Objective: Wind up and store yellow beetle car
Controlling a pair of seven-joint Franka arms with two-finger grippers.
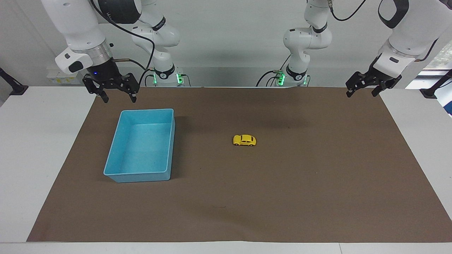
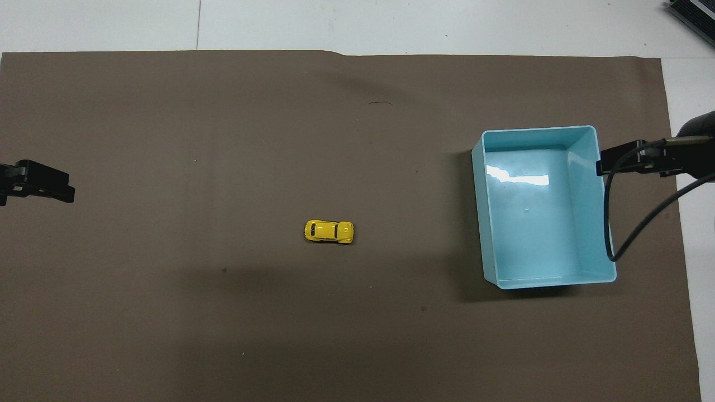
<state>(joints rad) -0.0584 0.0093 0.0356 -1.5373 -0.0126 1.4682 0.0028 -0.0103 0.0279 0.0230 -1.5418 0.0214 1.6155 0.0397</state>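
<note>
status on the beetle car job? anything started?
Nothing done yet. The tiny yellow beetle-shaped toy car sits untouched on the brown mat, apart from the empty light blue plastic bin. Nothing in hand: right gripper hangs open high above the bin, left gripper open over the mat's edge. Left: grasp, wind up, store in bin.

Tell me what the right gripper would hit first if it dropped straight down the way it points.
Likely the inside of the light blue bin; the right gripper hangs open high above it, though depth is unclear.
</note>
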